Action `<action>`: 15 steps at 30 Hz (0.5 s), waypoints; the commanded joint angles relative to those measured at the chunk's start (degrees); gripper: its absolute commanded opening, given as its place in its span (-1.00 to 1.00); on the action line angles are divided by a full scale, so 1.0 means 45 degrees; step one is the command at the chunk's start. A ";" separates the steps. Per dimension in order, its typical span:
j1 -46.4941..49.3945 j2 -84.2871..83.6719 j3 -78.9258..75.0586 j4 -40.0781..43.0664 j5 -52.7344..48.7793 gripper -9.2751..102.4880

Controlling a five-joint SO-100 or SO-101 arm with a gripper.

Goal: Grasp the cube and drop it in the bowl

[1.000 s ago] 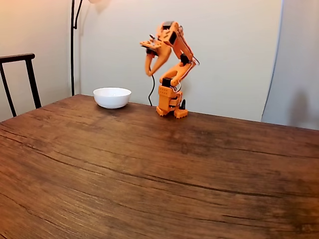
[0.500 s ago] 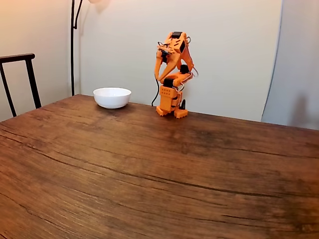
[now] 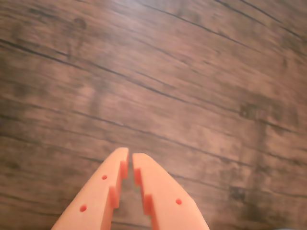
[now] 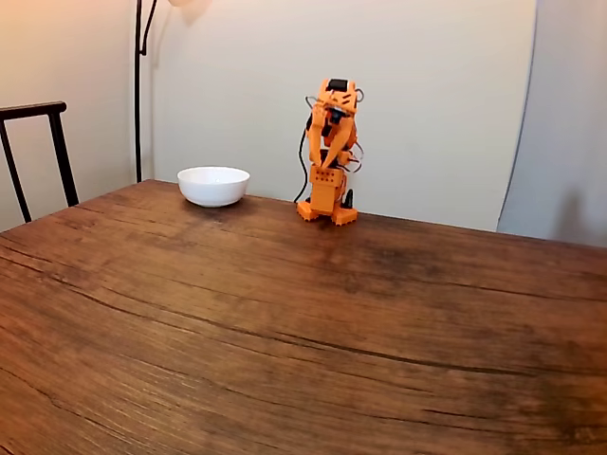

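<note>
The bowl [image 4: 213, 185] sits at the far left of the wooden table [image 4: 285, 322] in the fixed view, white and glossy, resting on the tabletop near the far edge. We cannot find the cube in either view; if it lies inside the bowl, the rim hides it from us. Further left, past the table's edge, we see the dark back of a chair [image 4: 38, 152], and a thin black lamp pole [image 4: 138, 90] stands against the pale wall behind the bowl.

To the right of the bowl, a little apart from it, the orange arm [image 4: 329, 156] stands folded up over its base at the far edge of the table, with a black cable hanging down beside it.

In the wrist view the gripper [image 3: 130, 155] enters from the bottom edge and points at bare, dark-grained wood. Its two orange fingers [image 3: 100, 191] lie nearly together, with a narrow slit between them and nothing held there, so we read it as clenched on air.
</note>
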 commanded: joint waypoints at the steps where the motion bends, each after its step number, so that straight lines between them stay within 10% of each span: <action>1: -0.0098 0.0020 0.0547 -0.0840 -0.0020 -0.85; 15: -0.0098 0.0020 0.4629 -0.2617 -0.0039 -0.85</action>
